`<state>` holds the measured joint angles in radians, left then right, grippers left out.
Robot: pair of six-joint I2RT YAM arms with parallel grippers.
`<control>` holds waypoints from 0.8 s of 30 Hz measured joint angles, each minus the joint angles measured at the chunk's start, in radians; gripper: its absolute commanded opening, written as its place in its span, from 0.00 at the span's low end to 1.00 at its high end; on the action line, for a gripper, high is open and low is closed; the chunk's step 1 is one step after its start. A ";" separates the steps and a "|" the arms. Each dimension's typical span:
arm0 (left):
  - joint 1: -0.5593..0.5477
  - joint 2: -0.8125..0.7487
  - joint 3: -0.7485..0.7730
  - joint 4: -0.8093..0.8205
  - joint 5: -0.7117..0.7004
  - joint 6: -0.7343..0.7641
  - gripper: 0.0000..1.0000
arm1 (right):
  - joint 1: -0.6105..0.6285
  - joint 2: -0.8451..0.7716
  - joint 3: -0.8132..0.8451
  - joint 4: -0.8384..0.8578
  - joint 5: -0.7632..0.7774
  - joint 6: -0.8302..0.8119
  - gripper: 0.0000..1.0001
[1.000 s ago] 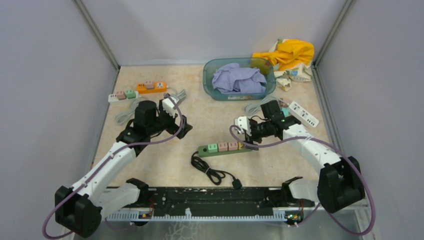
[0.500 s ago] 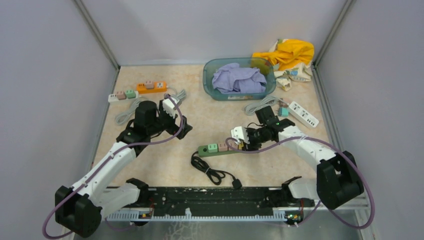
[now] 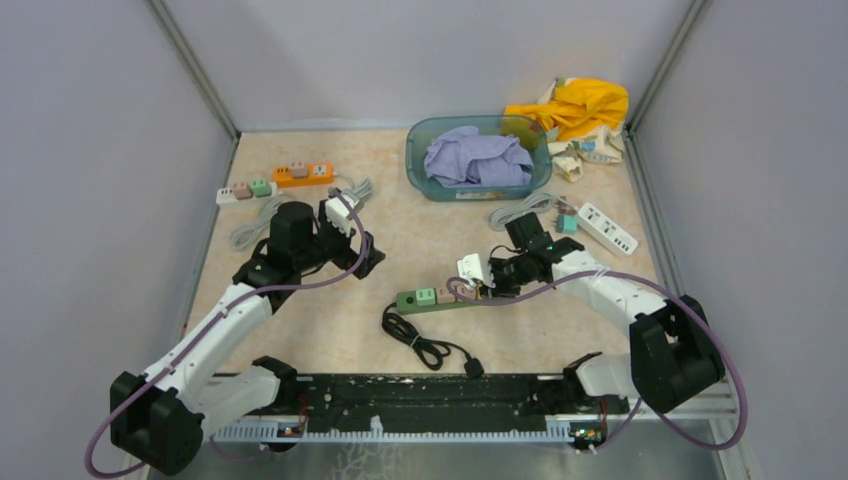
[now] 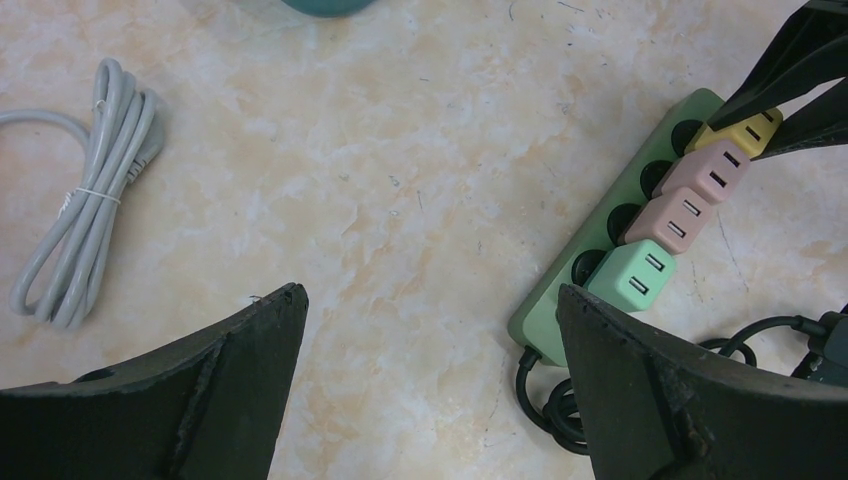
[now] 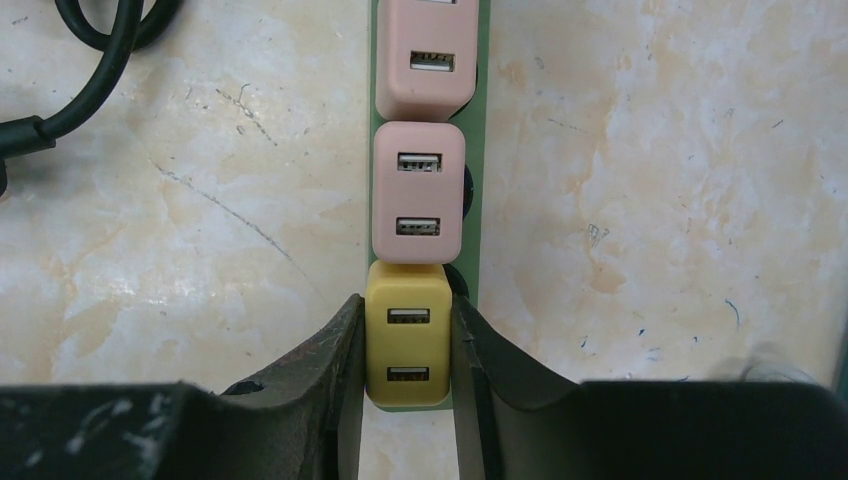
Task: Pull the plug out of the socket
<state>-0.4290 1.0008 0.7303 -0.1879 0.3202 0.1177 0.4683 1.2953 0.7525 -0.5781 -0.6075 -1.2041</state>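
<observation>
Right hand (image 5: pixel 405 325) clamps the boxy yellow plug (image 5: pixel 407 350), two USB ports showing, seated in the green strip (image 5: pixel 482 110); left hand (image 4: pixel 430 300) gapes.

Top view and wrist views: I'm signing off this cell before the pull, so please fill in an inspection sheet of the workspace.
Surface: beige marbled tabletop, lightly scuffed.
Job's things: green power strip carries a yellow plug, two pink plugs and a mint plug, all seated.
Clutter: teal basin with lilac cloth; yellow cloth; orange strip; white strip.
Grippers: right gripper shut on the yellow plug; left gripper open, holding nothing.
Cables: black cord coiled by the strip; grey cord bundled.
Surroundings: plain grey walls.
</observation>
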 measured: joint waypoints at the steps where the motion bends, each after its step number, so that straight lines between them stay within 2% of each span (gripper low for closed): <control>1: 0.000 0.000 0.000 0.000 0.001 0.000 1.00 | 0.000 0.000 0.000 0.000 0.001 0.000 0.12; 8: 0.000 -0.001 0.000 0.001 0.032 0.000 1.00 | 0.001 0.000 0.001 -0.004 -0.001 0.000 0.03; 13: 0.000 -0.028 -0.027 0.047 0.137 -0.022 1.00 | 0.001 0.002 0.007 -0.018 -0.004 -0.007 0.00; 20: -0.025 -0.082 -0.155 0.311 0.301 -0.193 0.99 | 0.003 0.003 0.009 -0.027 -0.009 -0.020 0.00; 22: -0.072 -0.095 -0.201 0.383 0.287 -0.227 0.99 | 0.007 0.003 0.010 -0.028 -0.009 -0.023 0.00; 24: -0.169 -0.121 -0.268 0.460 0.241 -0.242 0.99 | 0.009 0.003 0.010 -0.030 -0.008 -0.025 0.00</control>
<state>-0.5983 0.8795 0.4622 0.2726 0.5617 -0.1242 0.4774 1.2987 0.7628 -0.6079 -0.6151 -1.2289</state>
